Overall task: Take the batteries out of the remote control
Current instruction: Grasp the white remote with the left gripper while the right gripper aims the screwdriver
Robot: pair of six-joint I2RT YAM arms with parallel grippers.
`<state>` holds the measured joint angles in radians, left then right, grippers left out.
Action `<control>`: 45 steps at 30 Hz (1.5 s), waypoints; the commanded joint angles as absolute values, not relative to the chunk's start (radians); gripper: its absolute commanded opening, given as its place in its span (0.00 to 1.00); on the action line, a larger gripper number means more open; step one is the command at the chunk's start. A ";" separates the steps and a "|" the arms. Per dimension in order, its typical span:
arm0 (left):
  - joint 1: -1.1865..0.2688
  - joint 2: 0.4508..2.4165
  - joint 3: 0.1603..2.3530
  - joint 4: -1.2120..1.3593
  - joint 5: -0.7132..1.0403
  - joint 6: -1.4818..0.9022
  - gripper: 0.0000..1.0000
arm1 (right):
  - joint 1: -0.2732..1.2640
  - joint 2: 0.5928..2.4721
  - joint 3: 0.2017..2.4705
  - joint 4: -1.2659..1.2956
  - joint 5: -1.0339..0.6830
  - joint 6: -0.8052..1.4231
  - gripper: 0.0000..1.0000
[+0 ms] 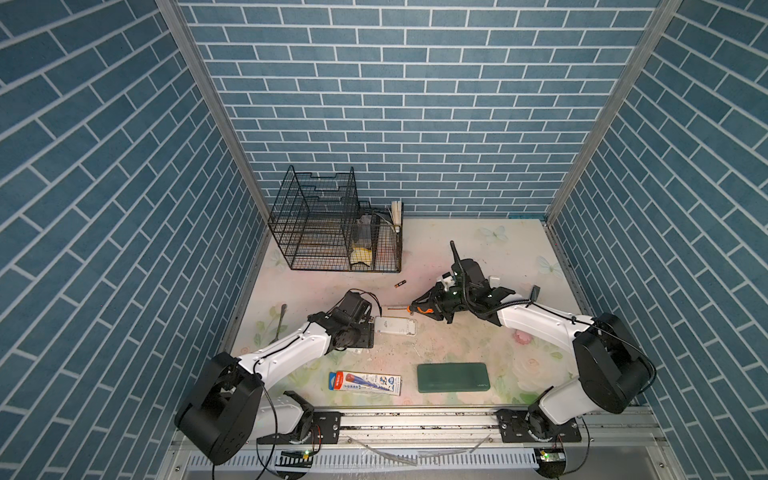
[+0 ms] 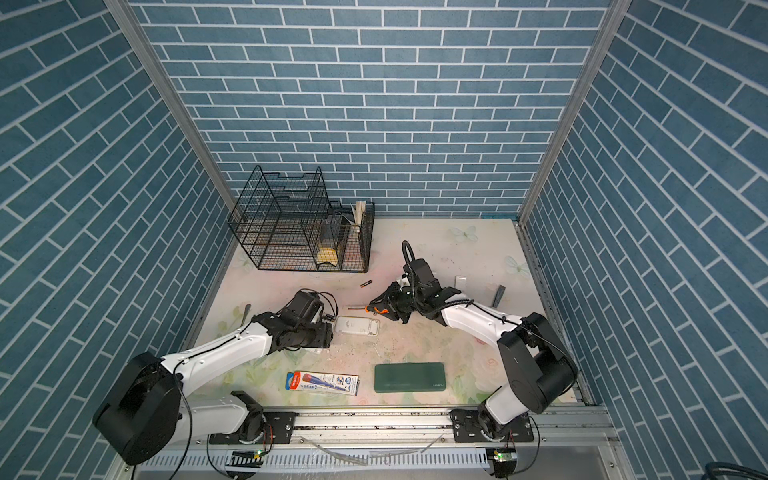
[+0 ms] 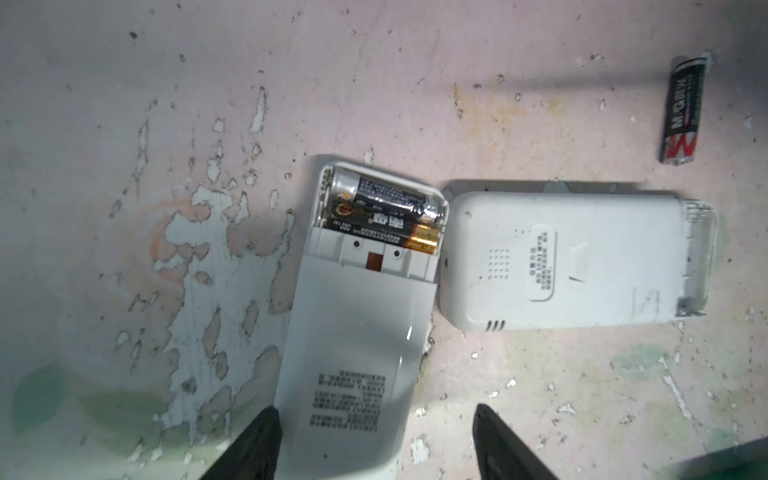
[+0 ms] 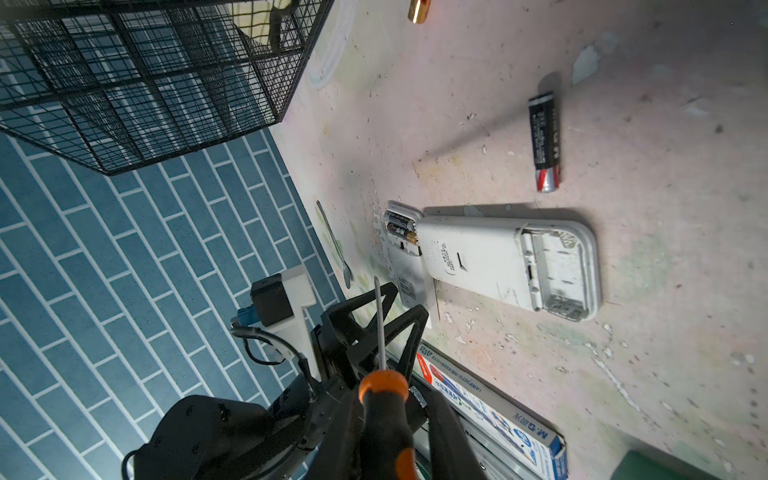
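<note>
Left wrist view: left gripper (image 3: 374,440) straddles the remote control (image 3: 357,332), jaws apart, likely steadying it so the two batteries (image 3: 382,214) face the screwdriver (image 4: 384,399) clamped in the right gripper (image 4: 386,415)

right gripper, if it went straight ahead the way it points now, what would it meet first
The screwdriver in the right gripper leads, and its tip aims at the left gripper, which sits astride the slim remote. It would probably meet that gripper first, though the height gap is unclear.
</note>
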<state>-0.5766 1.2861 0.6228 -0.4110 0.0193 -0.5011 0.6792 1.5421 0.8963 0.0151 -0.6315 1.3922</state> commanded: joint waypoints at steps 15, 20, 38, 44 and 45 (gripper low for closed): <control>-0.583 1.332 0.588 -0.402 -0.016 -0.491 0.68 | 0.755 1.704 0.984 0.060 -0.610 1.468 0.00; -0.583 1.326 0.575 -0.406 -0.008 -0.495 0.74 | 0.765 1.723 1.003 0.071 -0.597 1.474 0.00; -0.583 1.311 0.507 -0.371 -0.026 -0.564 0.64 | 0.767 1.802 1.046 0.134 -0.620 1.504 0.00; -0.583 1.304 0.497 -0.365 -0.039 -0.572 0.61 | 0.775 1.824 1.069 0.139 -0.623 1.511 0.00; -0.584 1.300 0.495 -0.364 -0.045 -0.577 0.61 | 0.776 1.829 1.070 0.143 -0.625 1.514 0.00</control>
<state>-0.5812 1.2881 0.5362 -0.3305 -0.0441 -0.5545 0.7670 1.8072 1.0237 0.1200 -0.6178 1.4700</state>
